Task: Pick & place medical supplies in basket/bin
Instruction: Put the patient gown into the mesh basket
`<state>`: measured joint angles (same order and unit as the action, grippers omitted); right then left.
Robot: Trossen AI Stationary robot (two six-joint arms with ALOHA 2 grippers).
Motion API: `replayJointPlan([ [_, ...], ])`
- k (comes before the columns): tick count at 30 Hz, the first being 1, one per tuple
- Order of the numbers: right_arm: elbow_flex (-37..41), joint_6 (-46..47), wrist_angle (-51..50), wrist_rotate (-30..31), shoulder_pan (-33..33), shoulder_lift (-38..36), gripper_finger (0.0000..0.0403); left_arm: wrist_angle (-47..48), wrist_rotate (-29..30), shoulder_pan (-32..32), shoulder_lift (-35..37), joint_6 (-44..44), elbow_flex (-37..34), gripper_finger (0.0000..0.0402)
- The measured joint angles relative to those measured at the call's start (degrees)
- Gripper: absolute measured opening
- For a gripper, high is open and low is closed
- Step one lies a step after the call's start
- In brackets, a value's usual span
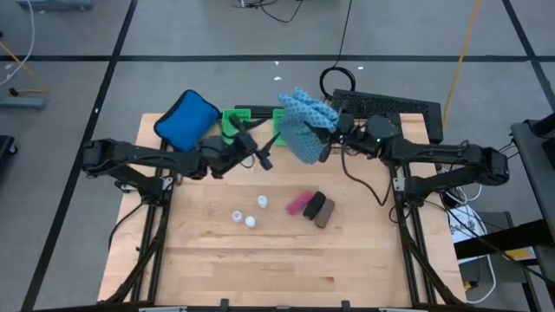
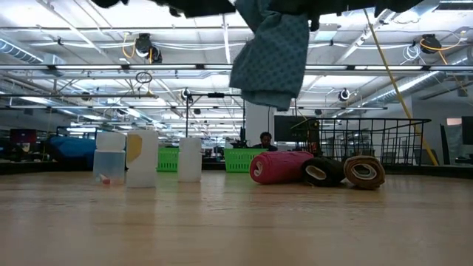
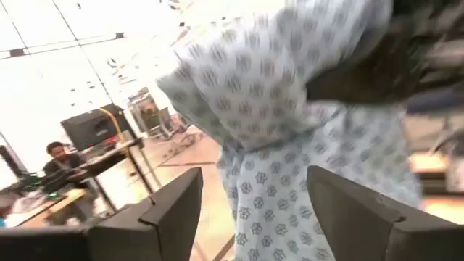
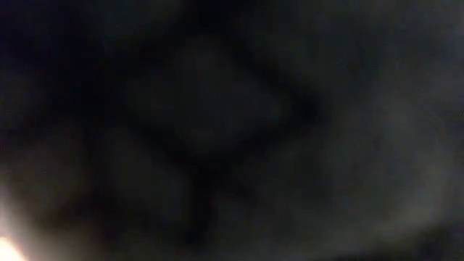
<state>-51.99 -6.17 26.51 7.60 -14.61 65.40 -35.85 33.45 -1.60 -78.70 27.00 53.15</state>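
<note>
The blue-green patterned cloth (image 1: 303, 126) hangs in the air over the table's far middle, bunched at my right gripper (image 1: 328, 134), which is shut on it. Its lower end (image 2: 270, 63) hangs well above the table. My left gripper (image 3: 254, 217) is open and level just left of the cloth (image 3: 290, 145), its fingers pointing at it; I cannot tell whether they touch it. Three white bottles (image 1: 250, 213) and the pink (image 1: 298, 204), black (image 1: 313, 205) and brown (image 1: 325, 213) rolls rest on the table. The black wire basket (image 1: 395, 111) sits at the far right. My right gripper holds the cloth by a bunched upper part (image 1: 314, 117), coming level from the table's right. The cloth drapes over the fingers and covers the right wrist camera, so the place of contact is hidden. The cloth is lifted clear and hangs slack below the gripper.
Two green bins (image 1: 251, 121) and a solid blue pouch (image 1: 185, 120) lie at the far edge, left of the cloth. The near half of the table (image 1: 277, 269) is bare wood. People sit at desks in the room beyond.
</note>
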Motion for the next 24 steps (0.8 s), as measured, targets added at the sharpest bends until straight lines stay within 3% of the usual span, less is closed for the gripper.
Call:
replayJointPlan([
  [8, 0.00, -2.67, -7.17, 6.16, -4.29, -6.71, 0.0034, 16.98, -11.77, -1.72, 15.00, -8.60, 0.00, 0.0258],
  [14, 0.44, -7.61, -11.85, 22.25, -6.56, -11.79, 0.0034, 33.39, -14.36, -5.65, 23.84, -16.84, 0.00, 0.0264],
  [19, 5.31, -6.30, -10.34, 32.15, -9.06, -13.19, 0.0034, 38.28, -14.39, -6.85, 24.77, -21.10, -0.02, 0.0268],
  [24, 12.36, 3.89, -5.88, 30.58, -11.70, -12.87, 0.0034, 37.52, -14.36, -7.15, 23.21, -20.98, -0.02, 0.0269],
])
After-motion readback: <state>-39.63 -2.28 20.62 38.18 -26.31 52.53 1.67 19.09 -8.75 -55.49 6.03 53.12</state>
